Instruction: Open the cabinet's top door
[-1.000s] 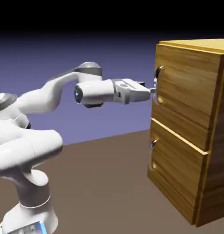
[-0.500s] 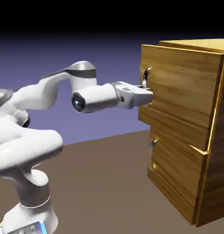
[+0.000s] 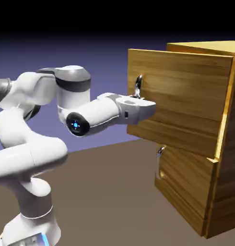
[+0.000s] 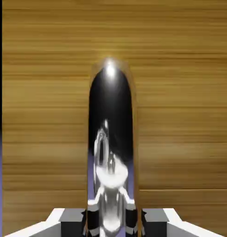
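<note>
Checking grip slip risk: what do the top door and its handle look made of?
Top door: looks like golden-brown wood with visible grain and a smooth, slightly glossy face. Handle: seemingly polished metal, mirror-bright with a sharp highlight and reflections, so probably slick.

- I was driving the arm [image 3: 38, 158] in a rendered simulation, not a real room.
- A plain blue-violet backdrop [image 3: 90, 53] stood behind a bare brown table [image 3: 110, 202].
- Only a wood-grain cabinet [image 3: 220, 158] furnished it, by the table's edge.
</note>
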